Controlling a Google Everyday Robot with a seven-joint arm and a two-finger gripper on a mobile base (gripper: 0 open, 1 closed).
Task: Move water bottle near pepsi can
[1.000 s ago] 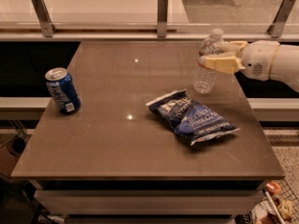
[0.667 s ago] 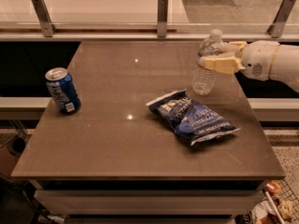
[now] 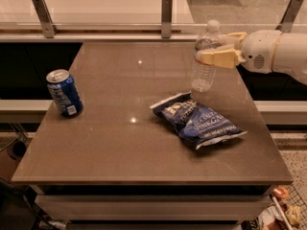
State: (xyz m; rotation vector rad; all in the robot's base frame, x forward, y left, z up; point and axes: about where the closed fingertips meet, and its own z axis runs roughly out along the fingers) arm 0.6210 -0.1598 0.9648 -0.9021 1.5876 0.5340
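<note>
The water bottle (image 3: 204,61), clear with a white cap, stands upright at the right back part of the brown table (image 3: 120,147). My gripper (image 3: 214,50) reaches in from the right and is shut on the bottle's upper part, one cream finger (image 3: 217,59) in front of it and the other behind. The bottle's base is at or just above the tabletop. The pepsi can (image 3: 64,92), blue with a silver top, stands upright near the table's left edge, far from the bottle.
A dark-blue chip bag (image 3: 199,121) lies flat on the table in front of the bottle, right of the middle. A glass rail with metal posts (image 3: 166,16) runs behind the table. The floor lies below the table's edges.
The gripper and the bottle have shifted a little to the left and upward. The can and the chip bag have not moved.
</note>
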